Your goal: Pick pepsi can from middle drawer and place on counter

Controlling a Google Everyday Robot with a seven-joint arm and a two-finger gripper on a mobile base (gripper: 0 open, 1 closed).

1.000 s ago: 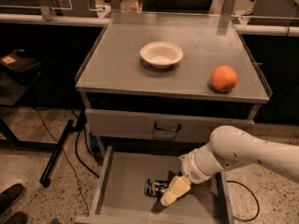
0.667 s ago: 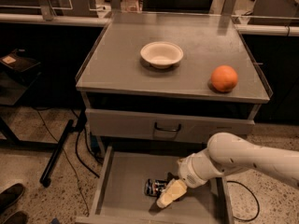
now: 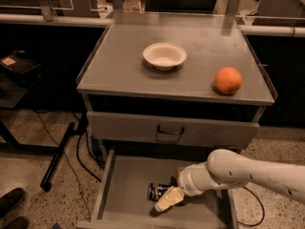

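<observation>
Speckled floor nearest, shoes at near left. Over it, drawer standing open, can lying on its side on the drawer floor, right of middle. End effector down in the drawer, just beside the can's near right; how far open, impossible to tell. Farther back, closed drawer front, then table with bowl at centre and orange near right.

Arm: smooth white tubular casing, rounded bulbous joint, ringed white wrist collar. Gripper: cream-yellow, tapered; located near edge of scene, just right of centre.
</observation>
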